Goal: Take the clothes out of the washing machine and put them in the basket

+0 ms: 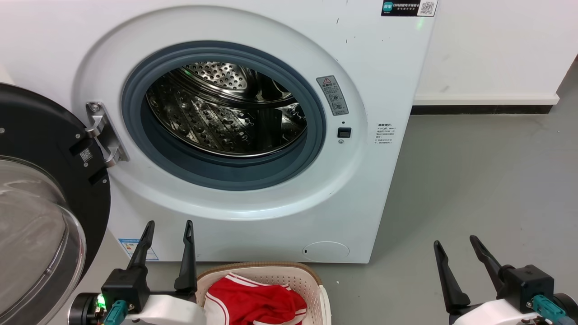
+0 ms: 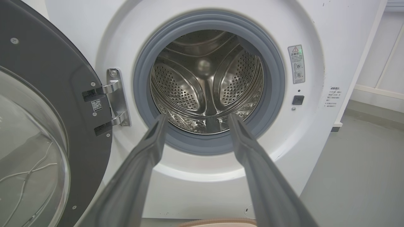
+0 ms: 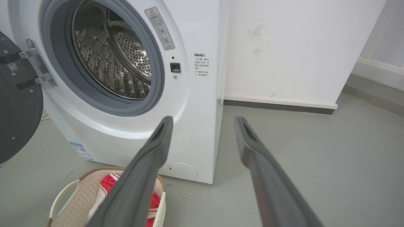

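Left gripper (image 1: 169, 223): both fingers are spread apart with nothing between them. It sits low in the head view, fingertips pointing up at the front panel of the washing machine (image 1: 271, 234), and its inner finger stands just beside the left end of the basket (image 1: 301, 279). In the left wrist view the two fingers frame the lower part of the porthole. Right gripper (image 1: 454, 240): fingers likewise parted and holding nothing, positioned over the grey floor (image 1: 474, 180) to the right of the machine and well apart from the basket. The basket stands on the floor close against the foot of the machine, below the porthole. It contains a red garment with white stripes (image 1: 253, 302), which lies bunched inside. The grey gasket (image 1: 226, 174) rings the porthole, and the perforated steel drum (image 1: 216, 122) is visible through it. The black-rimmed glass door (image 1: 45, 135) is swung fully open to the left on its metal hinge (image 1: 104, 133).
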`<state>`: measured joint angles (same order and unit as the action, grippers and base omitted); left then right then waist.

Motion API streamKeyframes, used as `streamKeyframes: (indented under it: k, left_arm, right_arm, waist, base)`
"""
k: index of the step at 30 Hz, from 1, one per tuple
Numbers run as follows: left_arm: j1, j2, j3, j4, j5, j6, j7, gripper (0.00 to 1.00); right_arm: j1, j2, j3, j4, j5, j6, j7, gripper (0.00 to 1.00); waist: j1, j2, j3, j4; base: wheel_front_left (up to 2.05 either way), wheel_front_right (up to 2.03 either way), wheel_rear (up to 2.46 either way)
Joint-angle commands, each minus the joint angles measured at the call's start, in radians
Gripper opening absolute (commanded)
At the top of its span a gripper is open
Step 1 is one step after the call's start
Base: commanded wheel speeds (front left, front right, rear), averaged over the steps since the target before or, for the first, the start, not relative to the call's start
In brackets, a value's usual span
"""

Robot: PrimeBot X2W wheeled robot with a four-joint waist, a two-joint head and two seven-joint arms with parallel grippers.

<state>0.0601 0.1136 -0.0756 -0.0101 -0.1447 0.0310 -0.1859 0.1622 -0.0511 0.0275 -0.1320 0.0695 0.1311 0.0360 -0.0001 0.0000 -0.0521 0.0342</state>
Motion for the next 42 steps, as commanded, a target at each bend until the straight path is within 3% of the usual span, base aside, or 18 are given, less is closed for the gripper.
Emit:
streamKeyframes:
  k: [1,25,26,29,42]
  left_arm:
    - [0.013,0.001,0.002,-0.008,-0.003,0.005,0.004,1.00]
    - [0.017,0.018,-0.020,-0.007,-0.029,0.002,0.031,1.00]
    - [0.013,0.013,-0.019,-0.002,-0.028,-0.002,0.031,0.00]
    - [0.016,0.007,-0.016,0.017,-0.047,-0.007,0.036,0.00]
    - [-0.029,-0.008,0.030,0.071,-0.370,-0.041,0.095,0.00]
  right_arm:
    - [0.007,0.002,0.003,-0.006,-0.001,-0.001,-0.001,1.00]
    - [0.004,0.002,0.002,0.001,0.002,-0.001,-0.006,1.00]
    - [0.002,0.000,0.001,0.002,0.001,0.000,-0.001,0.00]
    - [0.009,0.000,0.007,0.015,0.021,0.000,-0.005,0.00]
    - [-0.061,-0.023,-0.002,0.097,0.393,0.000,-0.007,0.00]
  waist:
    - [0.0001,0.0000,0.000,0.001]
    - [0.0001,0.0000,-0.004,-0.007]
    - [0.0001,0.0000,-0.004,-0.007]
    - [0.0001,0.0000,-0.003,-0.008]
    - [0.0001,0.0000,0.005,-0.011]
  base:
    - [0.00,0.00,0.00]
    - [0.00,0.00,0.00]
    - [0.00,0.00,0.00]
    - [0.00,0.00,0.00]
    - [0.00,0.00,0.00]
